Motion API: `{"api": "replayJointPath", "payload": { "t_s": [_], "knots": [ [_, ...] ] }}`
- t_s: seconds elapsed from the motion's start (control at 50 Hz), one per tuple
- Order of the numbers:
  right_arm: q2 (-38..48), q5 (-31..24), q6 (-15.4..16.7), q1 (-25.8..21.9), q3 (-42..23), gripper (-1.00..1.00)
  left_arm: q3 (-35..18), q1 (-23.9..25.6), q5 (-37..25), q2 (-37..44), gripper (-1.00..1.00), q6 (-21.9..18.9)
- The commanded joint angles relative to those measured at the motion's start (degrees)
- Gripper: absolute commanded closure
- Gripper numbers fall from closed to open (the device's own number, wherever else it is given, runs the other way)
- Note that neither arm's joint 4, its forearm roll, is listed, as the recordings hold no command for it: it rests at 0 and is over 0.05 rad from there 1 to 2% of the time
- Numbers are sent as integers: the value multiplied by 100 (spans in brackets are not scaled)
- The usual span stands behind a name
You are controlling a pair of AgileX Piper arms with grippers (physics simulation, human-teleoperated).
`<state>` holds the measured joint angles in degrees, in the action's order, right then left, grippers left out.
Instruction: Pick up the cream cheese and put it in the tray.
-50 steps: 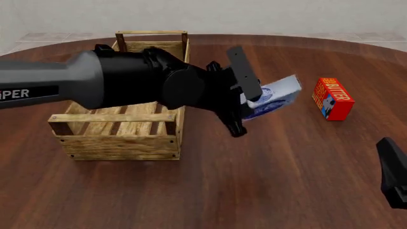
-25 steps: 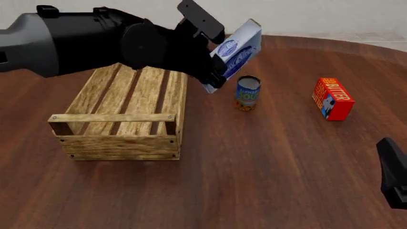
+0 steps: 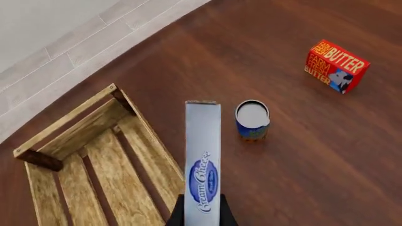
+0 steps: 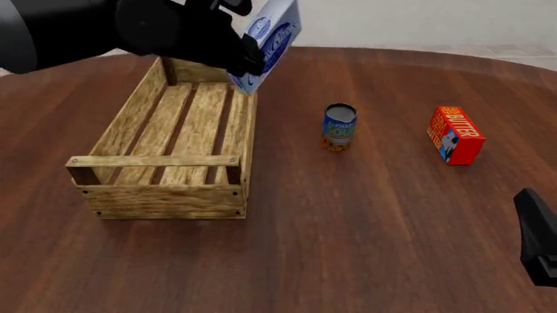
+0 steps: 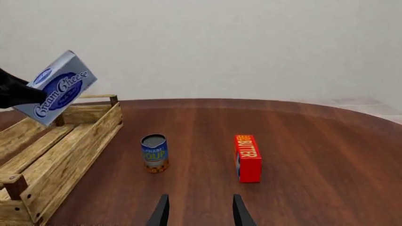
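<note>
Now that the cream cheese (image 4: 266,39) has swung up and across from beside the soup can (image 4: 340,127), it hangs tilted over the tray's (image 4: 156,195) far right rim, pinched in the left gripper (image 4: 246,57). That's carrying nearly done; lowering and release remain, I'd say. Right gripper (image 5: 197,212) idles, fingers spread, near the table's front edge. Butter box (image 4: 455,135) sits untouched.

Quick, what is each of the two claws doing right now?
Left gripper: closed on the cream cheese, held in the air above the tray.
Right gripper: open, holding nothing.
</note>
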<state>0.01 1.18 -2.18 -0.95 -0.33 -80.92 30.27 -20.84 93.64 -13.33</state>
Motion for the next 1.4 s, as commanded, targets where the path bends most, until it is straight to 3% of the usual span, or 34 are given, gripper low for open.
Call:
{"api": "replayJointPath", "payload": {
  "t_s": [0.02, 0.66, 0.84, 0.96, 1.4],
  "knots": [
    [0, -23, 1, -13, -24, -100, -137, -558, -17, 102, 100, 72],
    [0, 23, -11, -26, 28, -100, 276, -1745, 510, 1021, 100, -327],
    [0, 10, -10, -22, 24, -100, 487, -1839, 687, 1213, 100, -631],
    [0, 8, -9, -35, 27, -100, 417, -1772, 559, 1329, 100, -440],
    [0, -26, -24, -13, 17, -100, 794, -1792, 1039, 1692, 100, -428]
  ]
}}
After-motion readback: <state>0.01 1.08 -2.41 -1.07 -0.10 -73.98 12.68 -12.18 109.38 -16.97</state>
